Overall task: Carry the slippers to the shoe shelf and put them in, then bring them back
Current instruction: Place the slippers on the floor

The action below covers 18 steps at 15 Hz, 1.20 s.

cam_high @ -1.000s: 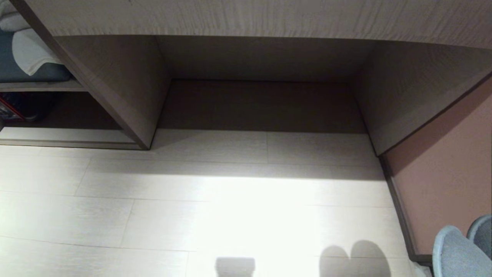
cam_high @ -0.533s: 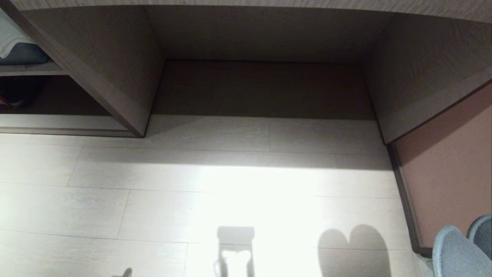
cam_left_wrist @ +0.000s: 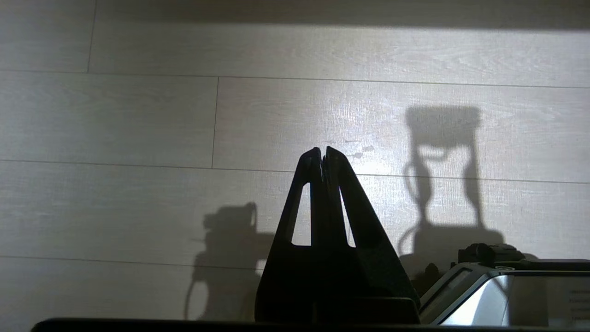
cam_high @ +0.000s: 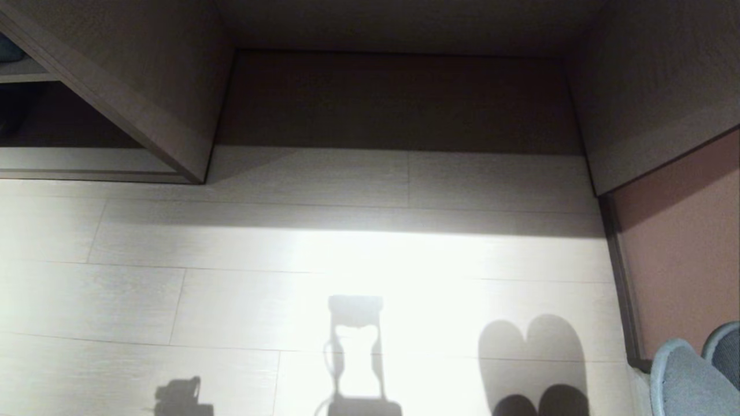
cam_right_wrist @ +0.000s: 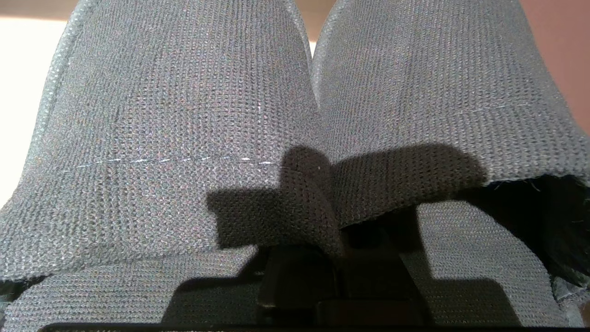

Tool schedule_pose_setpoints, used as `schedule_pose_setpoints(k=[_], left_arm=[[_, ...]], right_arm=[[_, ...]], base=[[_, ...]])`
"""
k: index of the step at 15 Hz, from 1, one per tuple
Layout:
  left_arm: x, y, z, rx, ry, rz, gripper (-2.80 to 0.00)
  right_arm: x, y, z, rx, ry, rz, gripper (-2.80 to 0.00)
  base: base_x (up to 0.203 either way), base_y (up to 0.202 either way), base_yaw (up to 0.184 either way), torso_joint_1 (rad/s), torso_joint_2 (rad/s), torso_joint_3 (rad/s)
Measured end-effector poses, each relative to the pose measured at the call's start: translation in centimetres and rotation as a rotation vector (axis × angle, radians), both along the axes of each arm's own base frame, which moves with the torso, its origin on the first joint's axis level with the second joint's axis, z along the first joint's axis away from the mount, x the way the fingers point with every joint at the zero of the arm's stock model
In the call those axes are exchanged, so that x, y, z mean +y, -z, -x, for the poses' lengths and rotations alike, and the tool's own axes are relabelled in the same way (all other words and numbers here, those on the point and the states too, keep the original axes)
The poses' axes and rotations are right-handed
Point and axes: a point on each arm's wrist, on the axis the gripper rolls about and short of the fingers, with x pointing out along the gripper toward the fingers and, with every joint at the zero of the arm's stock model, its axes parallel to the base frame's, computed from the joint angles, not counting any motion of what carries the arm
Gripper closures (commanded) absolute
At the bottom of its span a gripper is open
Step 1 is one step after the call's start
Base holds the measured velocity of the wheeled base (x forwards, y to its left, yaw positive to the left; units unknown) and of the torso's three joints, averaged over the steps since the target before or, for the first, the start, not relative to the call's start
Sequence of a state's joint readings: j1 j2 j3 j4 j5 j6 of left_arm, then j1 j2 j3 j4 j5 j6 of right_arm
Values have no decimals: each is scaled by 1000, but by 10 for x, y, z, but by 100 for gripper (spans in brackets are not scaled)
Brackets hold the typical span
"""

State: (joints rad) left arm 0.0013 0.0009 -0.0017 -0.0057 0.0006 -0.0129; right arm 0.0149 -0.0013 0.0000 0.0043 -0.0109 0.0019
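Observation:
Both slippers [cam_right_wrist: 184,115], grey-navy knit fabric, fill the right wrist view side by side, toes pointing away. My right gripper [cam_right_wrist: 334,230] is shut on the slippers' inner edges, where the fabric bunches over the fingers. In the head view the slippers [cam_high: 688,375] show at the lower right corner, held above the floor. The shoe shelf [cam_high: 87,162] is partly in view at the far left, with a pale base board and a dark back. My left gripper [cam_left_wrist: 322,154] hangs shut over the floor and holds nothing.
A wide desk recess [cam_high: 399,98] with a dark back lies straight ahead, flanked by pale wood side panels [cam_high: 144,115]. A pinkish-brown wall [cam_high: 682,248] with dark skirting [cam_high: 621,277] runs along the right. The pale plank floor [cam_high: 231,300] carries shadows of me and the slippers.
The whole head view has tilted downward: the recess and shelf slid up the picture and more floor with my shadows came in. The slippers keep their place at the lower right.

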Motion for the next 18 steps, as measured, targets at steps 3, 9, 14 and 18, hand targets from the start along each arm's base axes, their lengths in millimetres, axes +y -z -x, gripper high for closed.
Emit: schedule_pose_setpoints(k=[3,9,14,18], left_arm=[[0,0,0,0,0,0,0],[0,0,0,0,0,1,0],[0,0,0,0,0,1,0],[0,0,0,0,1,1,0]], right_arm=[[0,0,0,0,0,0,0],[0,0,0,0,0,0,0],[0,0,0,0,0,0,0],[0,0,0,0,0,1,0]], base=[[0,0,0,4,1,-197],[0,0,0,2,3,-201],[0,0,0,6,1,-194],[0,0,0,3,4,-197]])
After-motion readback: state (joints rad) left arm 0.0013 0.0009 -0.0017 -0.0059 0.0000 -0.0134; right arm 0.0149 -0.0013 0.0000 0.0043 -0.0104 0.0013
